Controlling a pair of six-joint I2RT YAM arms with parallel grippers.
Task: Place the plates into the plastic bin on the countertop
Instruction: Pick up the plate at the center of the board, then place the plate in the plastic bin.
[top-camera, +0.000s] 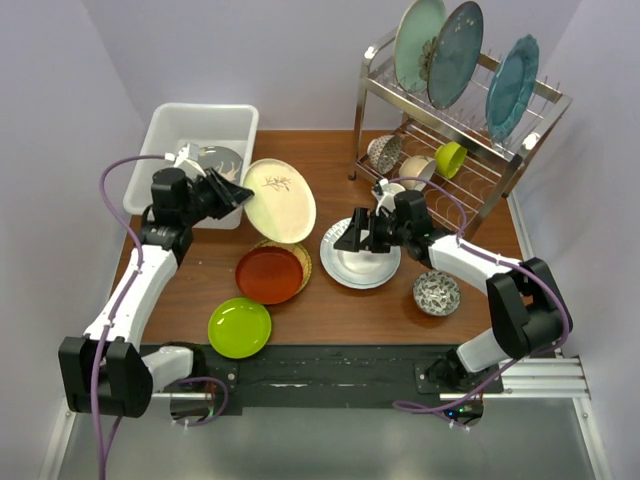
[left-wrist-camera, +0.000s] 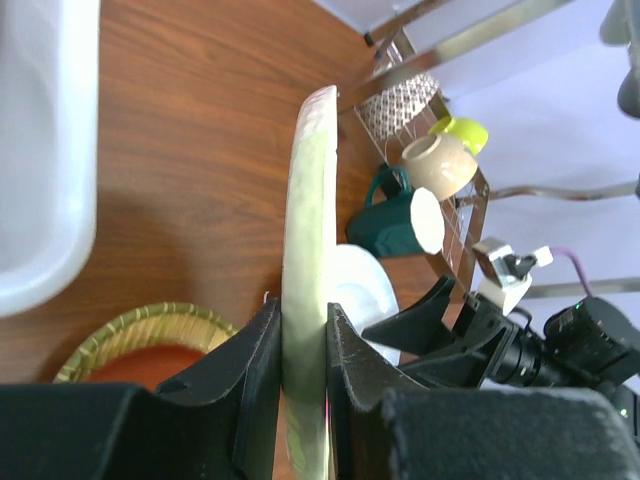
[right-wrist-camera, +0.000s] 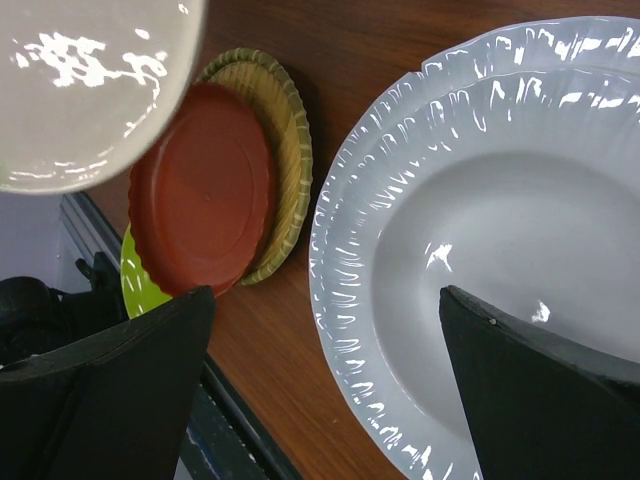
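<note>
Left gripper (left-wrist-camera: 303, 335) clamps round cream plate (left-wrist-camera: 308, 200) by its rim, plate steeply tilted, face rightward; right gripper (top-camera: 347, 237) wide open, empty.

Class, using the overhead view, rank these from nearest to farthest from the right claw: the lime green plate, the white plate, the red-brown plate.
1. White plate: directly beneath the open right claw, centre of the counter.
2. Red-brown plate: to the claw's left.
3. Lime green plate: farthest, front left, near the arm bases.

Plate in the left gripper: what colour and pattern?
Cream plate, small dark sprig motif; top external view.
</note>
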